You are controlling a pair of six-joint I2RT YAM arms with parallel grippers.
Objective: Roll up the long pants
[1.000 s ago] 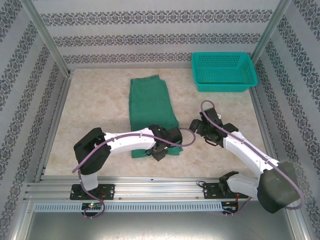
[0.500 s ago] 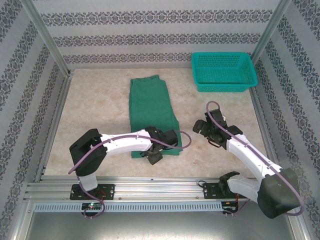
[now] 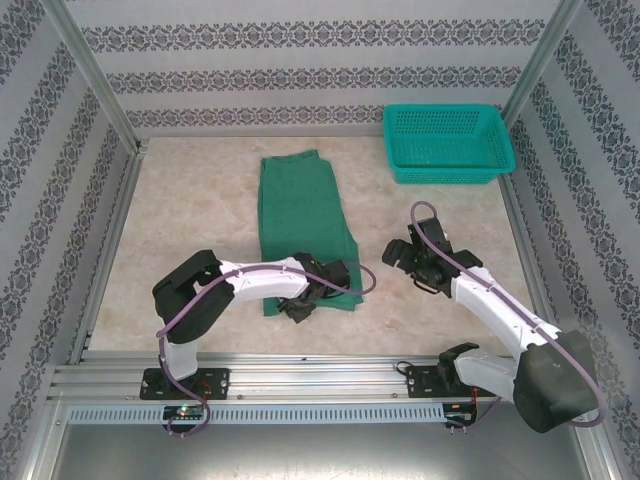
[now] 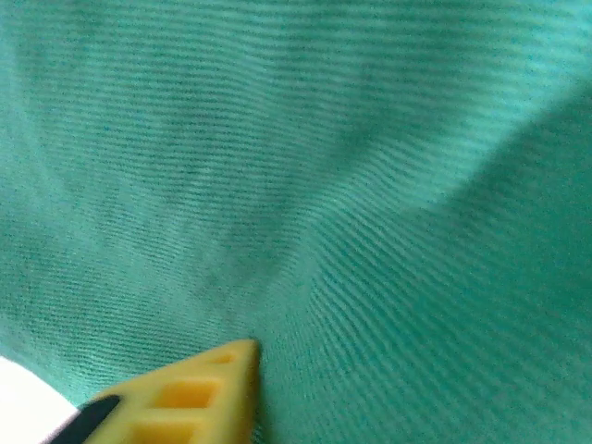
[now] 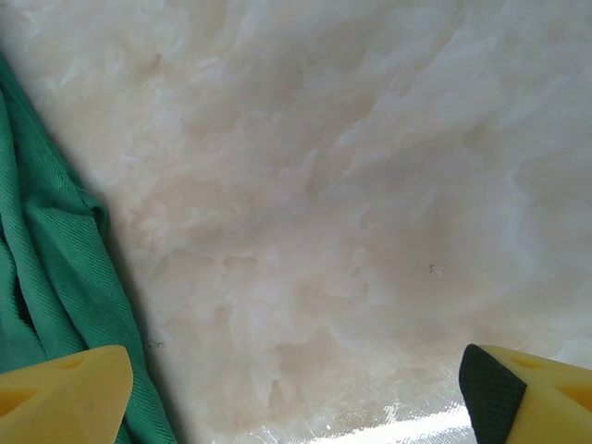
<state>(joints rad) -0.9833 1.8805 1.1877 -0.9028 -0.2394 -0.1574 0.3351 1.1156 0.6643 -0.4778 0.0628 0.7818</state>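
From above, the long pants (image 3: 300, 215) lie folded into a narrow strip on the middle of the worktop (image 3: 190, 210). The strip runs far to near and is well apart from the teal basket (image 3: 445, 172) in the far right corner. The left gripper (image 3: 298, 308) is down on the strip's near edge. The right gripper (image 3: 392, 256) is over bare worktop just right of the pants.

At the left wrist, ribbed green cloth of the pants (image 4: 324, 166) lies very close, softly creased, with one yellow fingertip (image 4: 199, 393) against it. Whether the jaws are clenched on the cloth cannot be told.

At the right wrist, two yellow fingertips (image 5: 65, 393) stand wide apart. The jaws are released, with pale worktop (image 5: 370, 185) between them. The pants' edge (image 5: 46, 259) lies at the left, beside the left fingertip.
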